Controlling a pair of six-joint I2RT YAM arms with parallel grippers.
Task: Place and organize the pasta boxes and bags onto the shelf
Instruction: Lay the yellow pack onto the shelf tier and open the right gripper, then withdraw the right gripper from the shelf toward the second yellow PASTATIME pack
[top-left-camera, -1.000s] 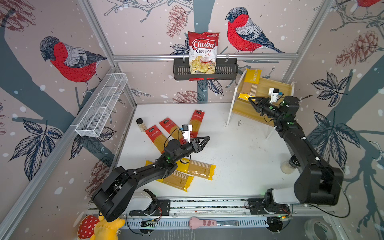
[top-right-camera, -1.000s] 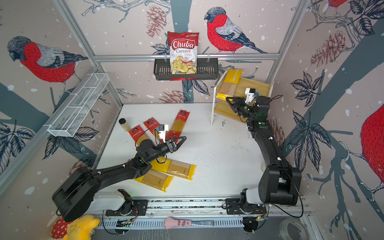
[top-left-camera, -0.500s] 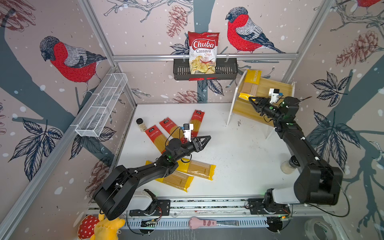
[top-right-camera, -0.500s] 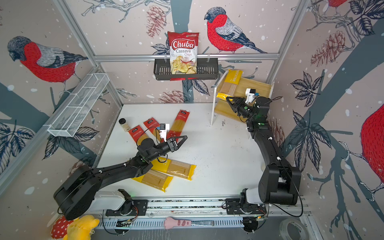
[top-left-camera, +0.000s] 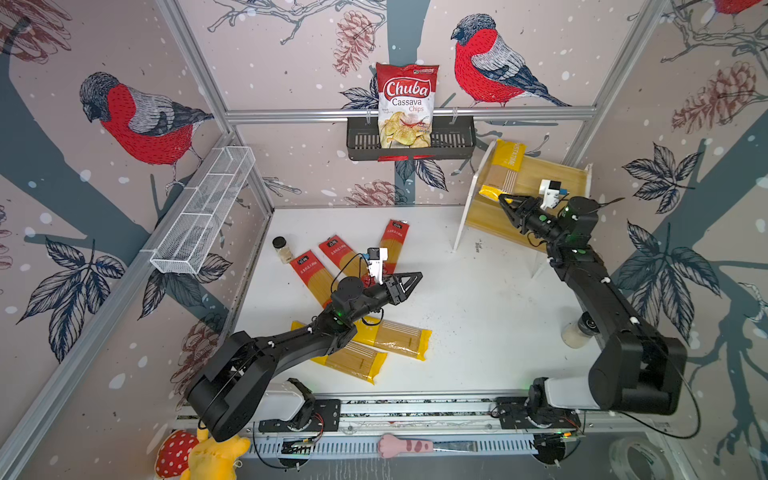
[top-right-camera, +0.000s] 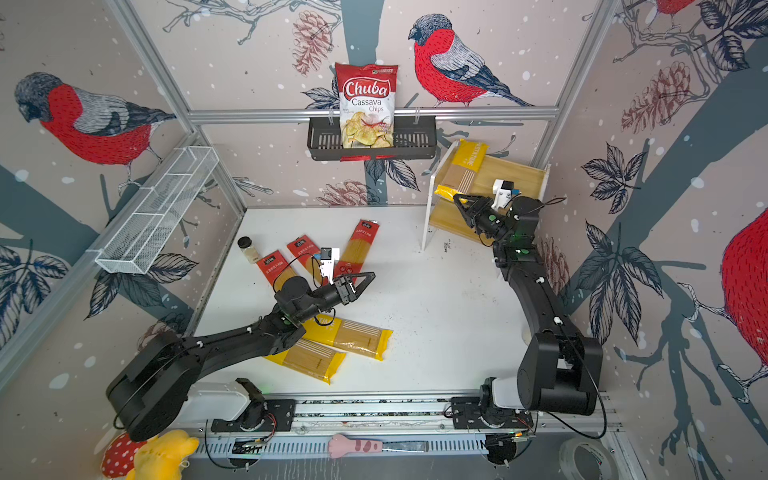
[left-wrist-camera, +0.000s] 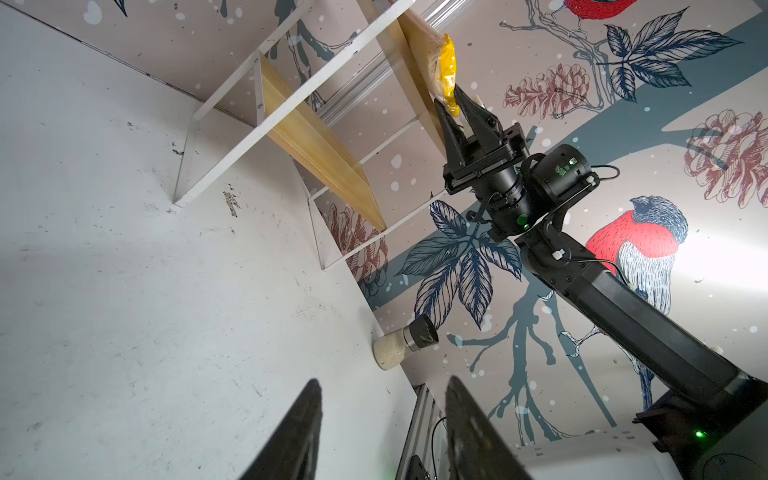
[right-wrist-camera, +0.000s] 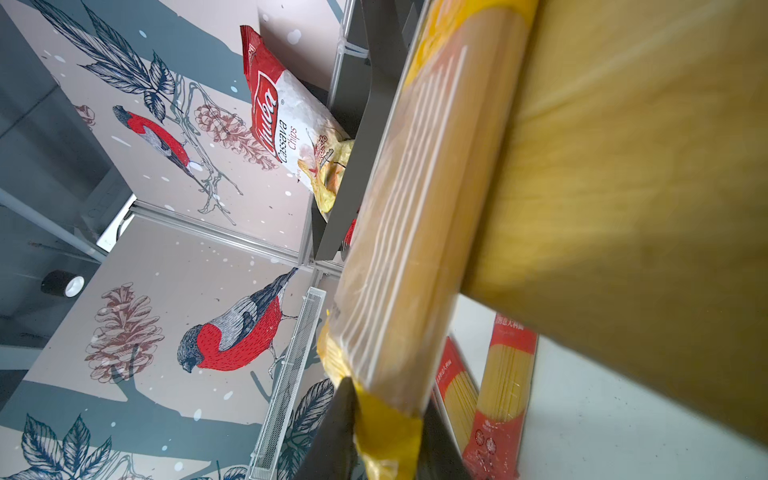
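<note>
- Shelf (top-left-camera: 534, 172) stands at the counter's (top-left-camera: 478, 316) far right; five packets (top-left-camera: 395, 338) lie unshelved on the counter.
- Yellow packet (top-left-camera: 503, 170) lies along the top tier by the side panel, apparently to leave room beside it.
- Right end effector (top-left-camera: 502, 198) narrowly brackets its overhanging end; whether it grips, cannot tell.
- Left end effector (top-left-camera: 417, 277) hovers part-open, empty.

I read "Chuba Cassava Chips" on the red-and-white chip bag (top-left-camera: 406, 104), upper centre of both top views. The yellow spaghetti packet (top-left-camera: 505, 166) on the shelf (top-left-camera: 557, 172), upper right, carries "PASTATIME" along its end. The red-ended packets (top-left-camera: 309, 272) at centre left bear Chinese lettering, too small for me to read.
</note>
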